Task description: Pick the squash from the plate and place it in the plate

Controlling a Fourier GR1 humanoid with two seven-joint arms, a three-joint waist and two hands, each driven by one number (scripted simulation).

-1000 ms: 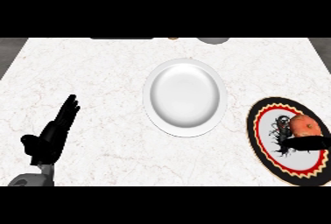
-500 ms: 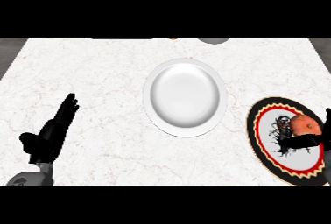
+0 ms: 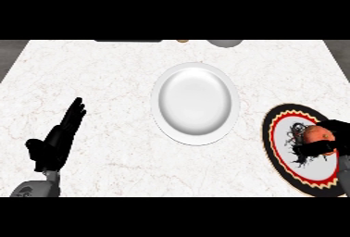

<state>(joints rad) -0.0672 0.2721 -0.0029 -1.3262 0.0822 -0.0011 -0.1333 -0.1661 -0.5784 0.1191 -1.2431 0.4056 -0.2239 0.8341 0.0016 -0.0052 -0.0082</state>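
An orange squash (image 3: pixel 318 134) lies on a patterned plate (image 3: pixel 267 139) with a black and red rim, at the counter's right edge. My right hand (image 3: pixel 315 149) comes in from the right edge, its fingers and thumb curled round the squash and hiding its lower part. A plain white plate (image 3: pixel 196 102) stands at the counter's middle with nothing on it. Low at the left, well away from both plates, my left hand (image 3: pixel 57 140) rests open with its fingers pointing up.
Along the counter's far edge are a dark flat thing (image 3: pixel 128 40), a small brown thing (image 3: pixel 182 40) and a grey round thing (image 3: pixel 226 42), all cut off by the view. Bare marble lies between my left hand and the white plate.
My right hand has shifted on the patterned plate and its fingers have curled round the squash. The left hand and both plates have not moved.
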